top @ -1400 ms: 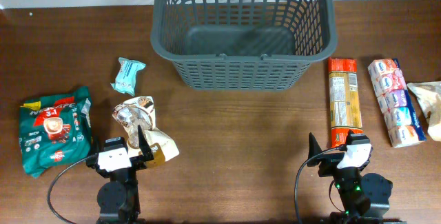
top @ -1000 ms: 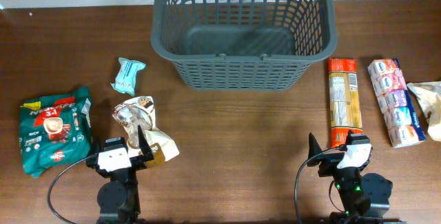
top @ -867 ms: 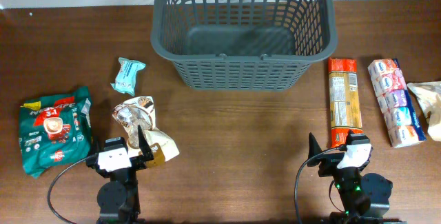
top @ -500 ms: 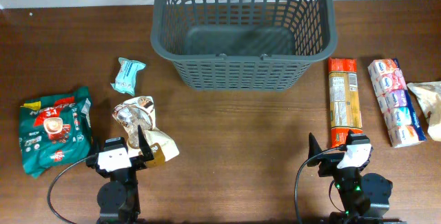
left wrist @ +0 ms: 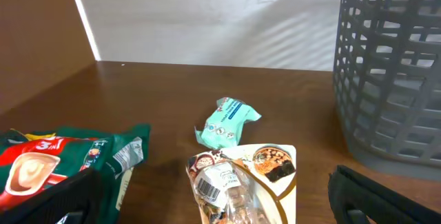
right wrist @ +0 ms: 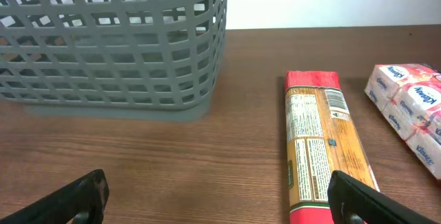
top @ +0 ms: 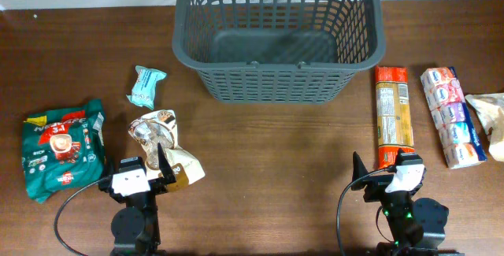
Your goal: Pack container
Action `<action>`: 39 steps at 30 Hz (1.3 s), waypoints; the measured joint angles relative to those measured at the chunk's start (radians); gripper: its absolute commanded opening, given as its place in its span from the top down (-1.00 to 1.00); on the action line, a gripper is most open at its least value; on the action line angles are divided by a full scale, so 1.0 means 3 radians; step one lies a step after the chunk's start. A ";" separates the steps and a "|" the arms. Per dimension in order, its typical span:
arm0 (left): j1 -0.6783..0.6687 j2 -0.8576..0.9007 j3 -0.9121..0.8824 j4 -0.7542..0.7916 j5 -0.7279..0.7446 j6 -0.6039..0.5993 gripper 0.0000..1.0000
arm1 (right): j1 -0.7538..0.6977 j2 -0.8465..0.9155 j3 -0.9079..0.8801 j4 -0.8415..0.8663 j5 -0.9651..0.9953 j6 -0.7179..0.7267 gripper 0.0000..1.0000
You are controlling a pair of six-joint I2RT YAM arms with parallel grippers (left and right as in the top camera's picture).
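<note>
The dark grey lattice basket [top: 278, 31] stands at the back centre, with nothing visible inside; it also shows in the left wrist view [left wrist: 393, 72] and the right wrist view [right wrist: 110, 41]. My left gripper [top: 140, 171] is open and empty at the front left, just in front of a clear snack packet [top: 161, 144] [left wrist: 238, 182]. A teal packet [top: 146, 85] [left wrist: 227, 122] and a green Nescafe bag [top: 63, 147] [left wrist: 62, 162] lie nearby. My right gripper [top: 391, 171] is open and empty at the front right, beside the near end of a long orange pasta packet [top: 392, 116] [right wrist: 324, 151].
A Kleenex tissue multipack [top: 452, 116] [right wrist: 410, 110] lies right of the pasta packet, and a beige bag [top: 490, 122] lies at the right edge. Bare wood table [top: 276, 169] spans between the two grippers. A white wall stands behind the table.
</note>
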State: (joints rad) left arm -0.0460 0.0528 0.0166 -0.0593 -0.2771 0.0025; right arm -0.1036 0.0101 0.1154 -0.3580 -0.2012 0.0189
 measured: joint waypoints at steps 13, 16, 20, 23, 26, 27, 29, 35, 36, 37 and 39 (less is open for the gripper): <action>0.0000 0.0042 0.0000 -0.0080 0.0910 -0.0163 -0.99 | 0.0000 0.0000 0.0000 0.0000 0.0000 0.0000 -0.98; 0.0000 0.0200 0.0075 -0.0278 0.1147 -0.0495 -0.99 | 0.0000 0.0000 0.0000 0.0000 0.0000 0.0001 -0.98; 0.0000 0.0498 0.0417 -0.0944 0.1319 -0.0806 -0.99 | 0.0000 0.0000 0.0000 0.0000 0.0000 0.0000 -0.98; -0.0003 0.0868 0.0969 -0.1326 0.1363 -0.0930 -0.99 | 0.0003 0.0000 0.0000 -0.0001 -0.0001 0.0001 -0.98; -0.0003 0.1359 0.1860 -0.1877 0.1321 -0.0983 -0.99 | 0.0003 0.0000 -0.0001 -0.0001 0.0000 -0.0001 -0.98; -0.0003 0.1507 0.2122 -0.2047 0.1303 -0.0978 -0.99 | 0.0003 -0.0001 -0.0001 0.0001 0.0000 0.0001 -0.98; -0.0003 0.1883 0.2744 -0.2480 0.1272 -0.0909 -0.99 | 0.0003 0.0000 -0.0001 -0.0001 0.0000 0.0001 -0.98; -0.0003 0.2846 0.4223 -0.3437 0.1253 -0.0688 -0.99 | 0.0003 0.0000 -0.0001 0.0003 0.0000 0.0000 -0.98; -0.0003 0.2918 0.4339 -0.3491 0.1272 -0.0680 -0.99 | 0.0003 0.0000 -0.0001 0.0001 0.0000 0.0001 -0.98; -0.0003 0.2998 0.4482 -0.3558 0.1302 -0.0668 -0.99 | 0.0003 0.0000 -0.0001 0.0001 0.0000 -0.0001 -0.98; -0.0003 0.3048 0.4604 -0.3620 0.1324 -0.0632 -0.99 | 0.0003 0.0000 -0.0001 0.0001 0.0000 -0.0001 -0.98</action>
State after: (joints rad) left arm -0.0467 0.9672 1.3979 -1.1454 0.1200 -0.1871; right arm -0.1028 0.0101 0.1150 -0.3576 -0.2012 0.0185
